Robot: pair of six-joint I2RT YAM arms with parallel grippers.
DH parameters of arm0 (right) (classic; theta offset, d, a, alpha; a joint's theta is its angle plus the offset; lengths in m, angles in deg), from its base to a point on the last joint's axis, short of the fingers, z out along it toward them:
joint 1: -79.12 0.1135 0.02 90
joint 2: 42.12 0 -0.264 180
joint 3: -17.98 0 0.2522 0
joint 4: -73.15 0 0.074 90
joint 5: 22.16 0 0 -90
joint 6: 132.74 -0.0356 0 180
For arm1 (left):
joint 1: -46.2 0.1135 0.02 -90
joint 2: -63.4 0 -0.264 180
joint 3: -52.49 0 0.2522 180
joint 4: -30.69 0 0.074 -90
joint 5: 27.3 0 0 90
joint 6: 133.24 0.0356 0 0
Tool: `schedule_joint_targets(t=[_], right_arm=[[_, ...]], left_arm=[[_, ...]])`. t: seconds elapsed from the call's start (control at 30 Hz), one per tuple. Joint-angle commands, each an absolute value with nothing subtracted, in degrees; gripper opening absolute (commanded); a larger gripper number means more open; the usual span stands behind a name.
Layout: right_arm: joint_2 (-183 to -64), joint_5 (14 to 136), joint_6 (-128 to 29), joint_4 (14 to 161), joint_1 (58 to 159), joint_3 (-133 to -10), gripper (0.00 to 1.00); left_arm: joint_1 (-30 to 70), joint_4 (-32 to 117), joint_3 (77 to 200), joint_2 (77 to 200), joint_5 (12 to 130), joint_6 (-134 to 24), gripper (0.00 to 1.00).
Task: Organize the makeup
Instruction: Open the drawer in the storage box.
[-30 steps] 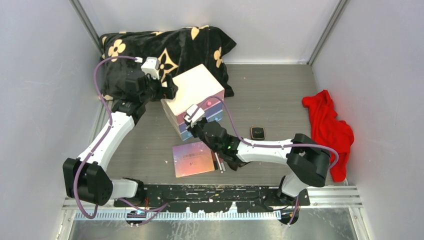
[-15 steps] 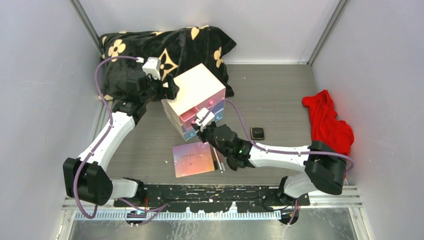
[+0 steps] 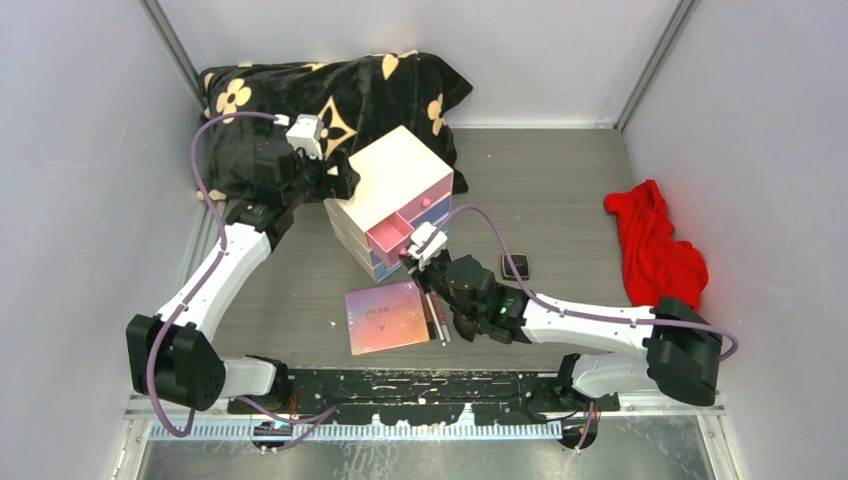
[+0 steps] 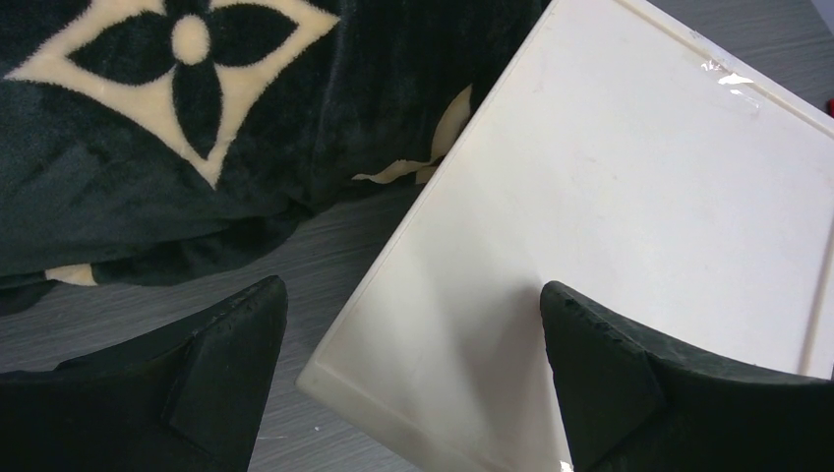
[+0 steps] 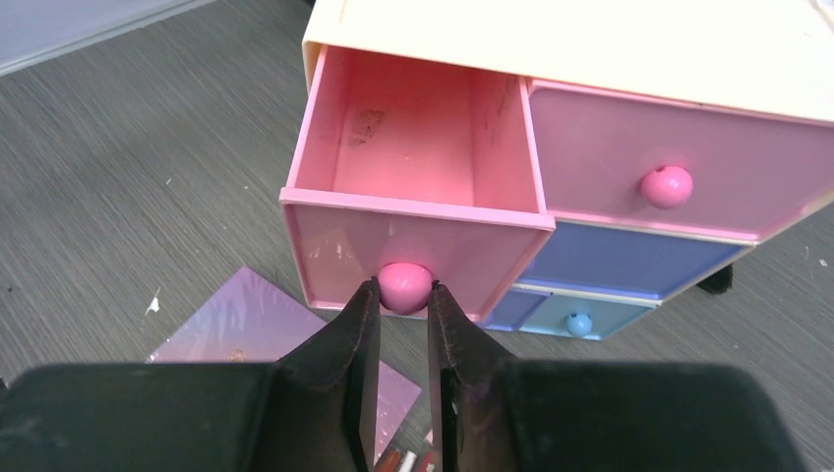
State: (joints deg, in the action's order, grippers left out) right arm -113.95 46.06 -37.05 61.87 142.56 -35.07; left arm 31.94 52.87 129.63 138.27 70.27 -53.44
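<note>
The makeup lies on the table: an iridescent pink-purple palette, thin sticks at its right edge, and a small black compact further right. My right gripper is shut on the pink knob of the upper-left pink drawer, which stands pulled out and looks empty. My left gripper is open, its fingers straddling the back corner of the cream drawer box.
A black blanket with cream flowers lies bunched behind the box. A red cloth sits by the right wall. The box's other pink drawer and blue drawers are shut. Walls enclose three sides.
My right gripper has drawn back toward the near edge, pulling the pink drawer out of the box. The left arm has stayed in place at the box.
</note>
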Motion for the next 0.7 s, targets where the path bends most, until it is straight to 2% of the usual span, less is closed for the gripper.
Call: schedule_joint_targets(t=[0.0,0.67], right_arm=[[-109.0,42.6,-37.0,64.6,142.2,-33.9,0.01],[-99.5,41.9,-37.1,73.7,142.2,-29.4,0.01]], left_arm=[[32.0,58.7,128.2,140.2,68.5,-50.8,0.98],[32.0,58.9,128.2,140.3,68.0,-50.3,0.98]])
